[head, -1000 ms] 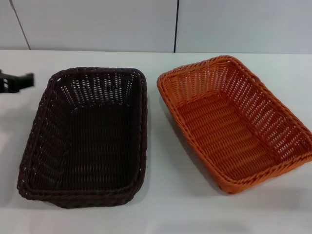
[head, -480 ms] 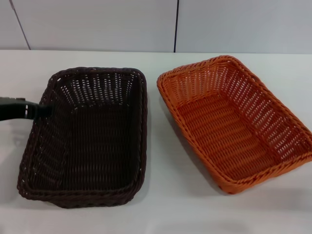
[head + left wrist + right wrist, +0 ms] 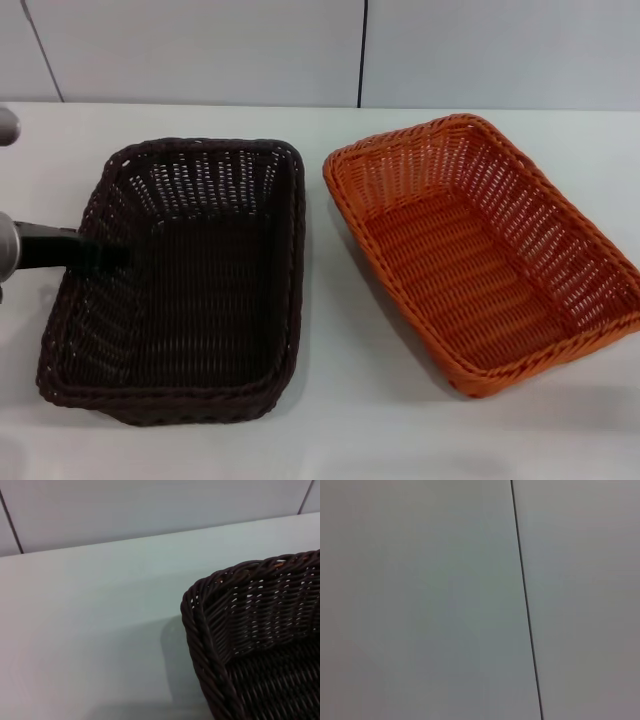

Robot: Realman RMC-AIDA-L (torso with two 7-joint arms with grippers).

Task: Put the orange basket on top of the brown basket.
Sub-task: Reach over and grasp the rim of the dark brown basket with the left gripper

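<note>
The brown basket [image 3: 190, 290] lies on the left of the white table, empty. The orange basket [image 3: 470, 260] lies to its right, empty and turned at a slight angle, with a narrow gap between the two. My left gripper [image 3: 118, 256] reaches in from the left edge as a dark bar over the brown basket's left rim, its tip just inside the basket. The left wrist view shows a corner of the brown basket [image 3: 260, 645] close up. The right arm does not show in the head view, and the right wrist view shows only wall.
The white table [image 3: 330, 400] runs back to a grey panelled wall [image 3: 200, 50] with a dark vertical seam. The same wall and seam fill the right wrist view [image 3: 525, 605].
My left gripper has moved from beside the brown basket's far left corner, toward me and to the right, to over its left rim. The orange basket has not moved.
</note>
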